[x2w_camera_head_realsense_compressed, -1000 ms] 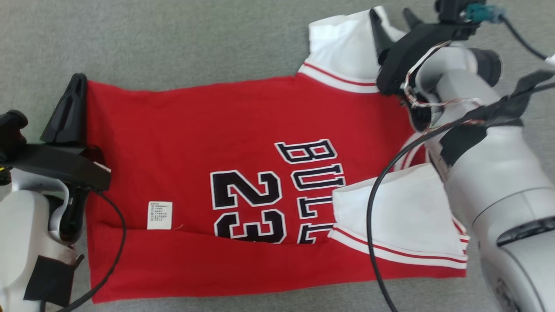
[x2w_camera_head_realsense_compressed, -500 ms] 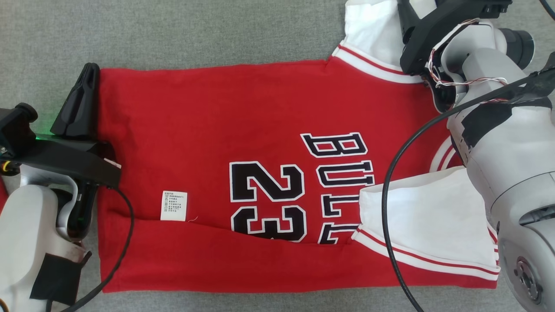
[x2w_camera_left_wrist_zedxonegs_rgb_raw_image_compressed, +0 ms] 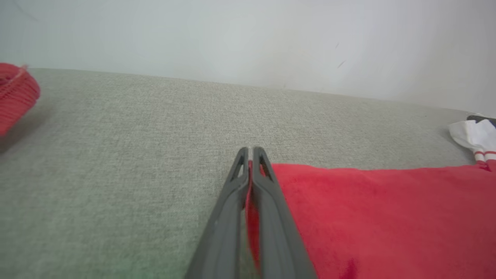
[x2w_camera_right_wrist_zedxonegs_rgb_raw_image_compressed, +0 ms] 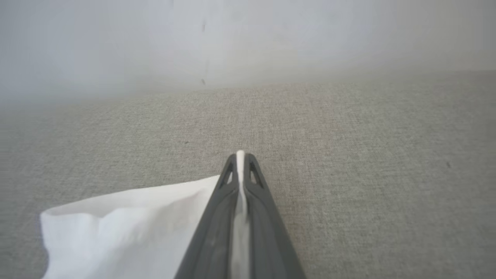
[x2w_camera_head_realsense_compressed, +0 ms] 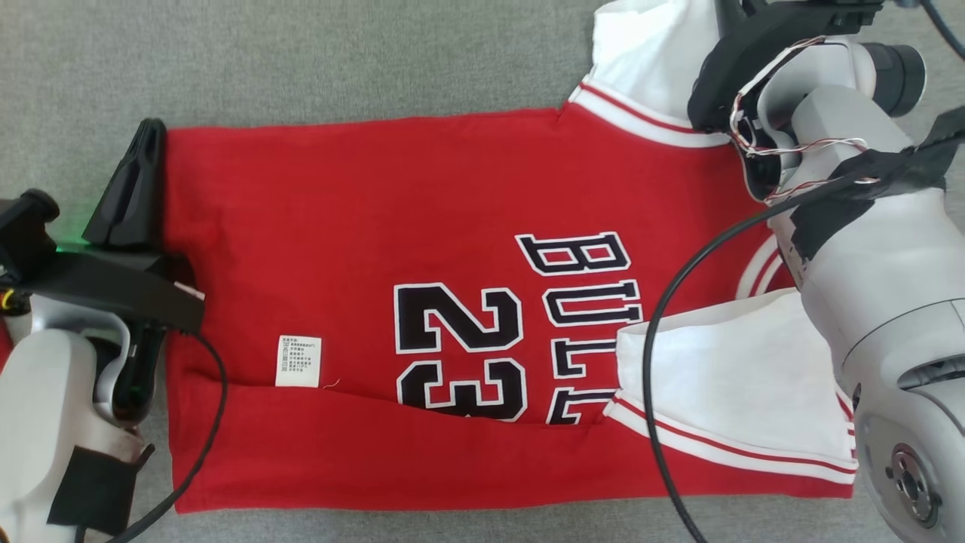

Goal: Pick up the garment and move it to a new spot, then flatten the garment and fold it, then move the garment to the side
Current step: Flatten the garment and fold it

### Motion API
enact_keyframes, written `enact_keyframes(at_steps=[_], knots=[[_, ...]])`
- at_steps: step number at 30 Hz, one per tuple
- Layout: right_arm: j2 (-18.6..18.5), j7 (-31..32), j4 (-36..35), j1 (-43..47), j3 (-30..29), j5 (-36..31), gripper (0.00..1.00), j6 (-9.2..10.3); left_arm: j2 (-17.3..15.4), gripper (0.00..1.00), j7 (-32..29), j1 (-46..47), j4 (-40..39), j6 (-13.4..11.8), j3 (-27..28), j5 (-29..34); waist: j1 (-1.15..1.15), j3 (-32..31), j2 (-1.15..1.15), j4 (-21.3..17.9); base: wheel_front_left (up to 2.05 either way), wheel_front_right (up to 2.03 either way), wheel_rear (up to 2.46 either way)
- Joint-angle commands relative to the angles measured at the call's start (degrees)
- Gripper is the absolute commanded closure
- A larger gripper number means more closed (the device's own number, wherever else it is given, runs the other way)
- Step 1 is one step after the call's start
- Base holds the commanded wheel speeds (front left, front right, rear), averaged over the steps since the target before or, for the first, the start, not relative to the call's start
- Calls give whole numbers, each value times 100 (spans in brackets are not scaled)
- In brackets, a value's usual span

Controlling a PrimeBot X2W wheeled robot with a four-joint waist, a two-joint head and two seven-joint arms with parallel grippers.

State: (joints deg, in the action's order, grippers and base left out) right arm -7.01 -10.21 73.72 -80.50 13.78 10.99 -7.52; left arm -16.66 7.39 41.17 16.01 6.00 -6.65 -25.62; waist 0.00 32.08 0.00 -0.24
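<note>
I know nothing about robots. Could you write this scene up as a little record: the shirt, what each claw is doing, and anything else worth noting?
Garment: red jersey, lying flat, near edge folded over part of the printed 23
Surface: grey fabric
Left gripper: shut on the jersey's red edge
Right gripper: shut on the white sleeve
Other sleeve: white, folded onto the jersey
Label: small white tag on the red cloth

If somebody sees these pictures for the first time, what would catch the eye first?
The bright red jersey with a black number 23 lies spread on the grey fabric surface. The left gripper pinches its red left edge; the right gripper pinches the white sleeve at the upper right.
</note>
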Motion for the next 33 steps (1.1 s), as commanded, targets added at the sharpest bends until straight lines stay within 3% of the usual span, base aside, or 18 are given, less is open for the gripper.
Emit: enact_keyframes(at_steps=[1,9,14,24,33], knots=[[40,-115,11,58,-15,-20,100,5,-49,100,40,-150,81,0,13,-25,0,-132,0,-67,0,0,0],[150,-463,-328,469,161,300,100,5,-114,100,148,-407,257,-19,86,-119,0,-505,0,-233,0,0,0],[106,-507,-1030,1071,605,805,100,5,-195,100,183,-625,276,-59,181,-212,0,-727,0,-399,0,0,0],[-676,-506,-3481,2581,1403,2239,100,5,-306,100,165,-923,150,-161,247,-247,0,-1052,0,-673,0,0,0],[-1237,-506,-4810,3741,1822,2981,100,5,-270,100,182,-1349,-157,-255,222,-287,0,-1325,0,-739,0,0,0]])
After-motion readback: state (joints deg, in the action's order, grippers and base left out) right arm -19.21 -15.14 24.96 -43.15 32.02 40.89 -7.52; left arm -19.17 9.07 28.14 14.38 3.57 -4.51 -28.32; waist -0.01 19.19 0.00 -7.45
